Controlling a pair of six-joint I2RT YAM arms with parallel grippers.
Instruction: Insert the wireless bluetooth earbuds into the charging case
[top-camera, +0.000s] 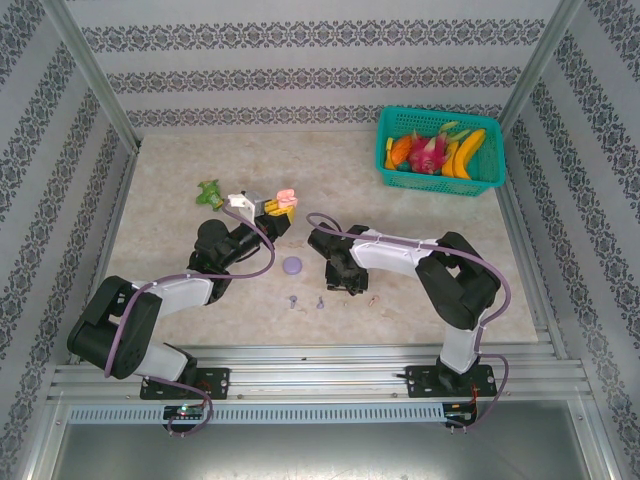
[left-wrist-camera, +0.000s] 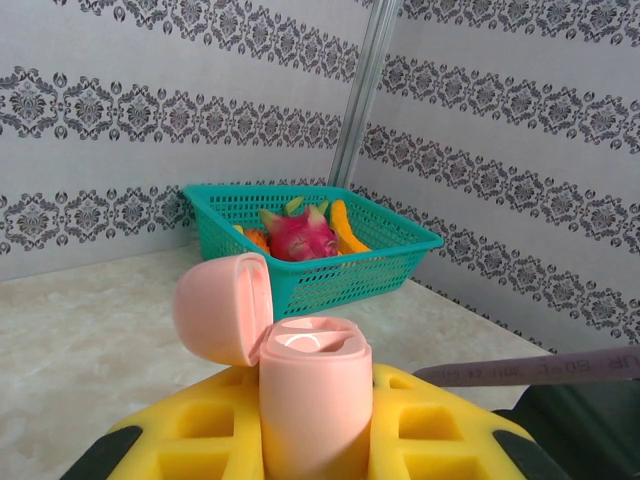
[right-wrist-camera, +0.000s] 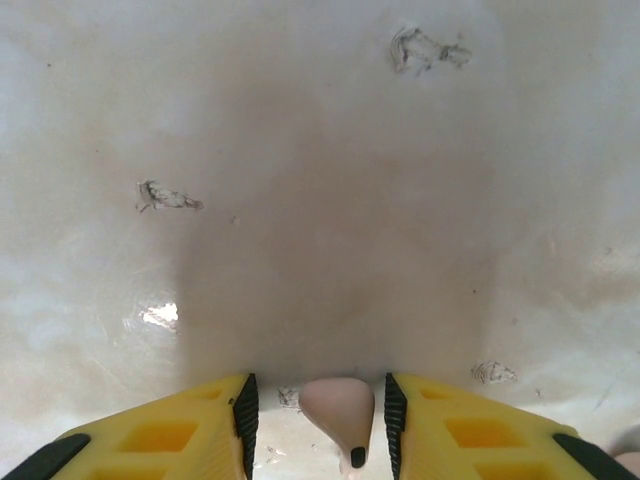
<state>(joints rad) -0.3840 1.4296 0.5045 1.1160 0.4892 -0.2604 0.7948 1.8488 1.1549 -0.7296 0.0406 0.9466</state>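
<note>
My left gripper (top-camera: 272, 205) is raised above the table and shut on the pale pink charging case (left-wrist-camera: 315, 400). The case stands upright between the yellow fingers (left-wrist-camera: 190, 435), and its lid (left-wrist-camera: 222, 305) is hinged open to the left. The right gripper (right-wrist-camera: 317, 385) is down at the tabletop, open. A pale pink earbud (right-wrist-camera: 337, 405) lies between its pads with a gap on each side. Another pink earbud (top-camera: 372, 300) lies just right of that gripper (top-camera: 352, 283). Two purple earbuds (top-camera: 293, 300) (top-camera: 320, 302) lie in front of a round purple case (top-camera: 293, 265).
A teal basket (top-camera: 395, 178) of fruit stands at the back right. A small green object (top-camera: 210, 192) lies left of the left gripper. Patterned walls and metal posts enclose the table (top-camera: 180, 240). A purple cable (left-wrist-camera: 540, 368) crosses the left wrist view at lower right.
</note>
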